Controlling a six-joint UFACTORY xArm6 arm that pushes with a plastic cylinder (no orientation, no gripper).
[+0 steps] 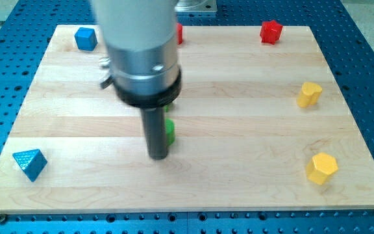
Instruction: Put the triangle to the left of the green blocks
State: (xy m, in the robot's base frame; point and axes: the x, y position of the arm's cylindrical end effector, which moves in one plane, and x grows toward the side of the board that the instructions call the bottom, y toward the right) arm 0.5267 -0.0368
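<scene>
The tip (158, 156) sits mid-worktop (239, 130), just left of the half-hidden green block (170, 132), no jaws on this rod, while the blue triangle (30, 163) waits at the view's bottom-left, so the approach comes next.

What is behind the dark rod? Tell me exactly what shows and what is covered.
Behind my tip, a green block peeks out on the view's right of the rod. Another bit of green shows above it, just under the arm's dark collar; the rest of both is hidden by the arm.
</scene>
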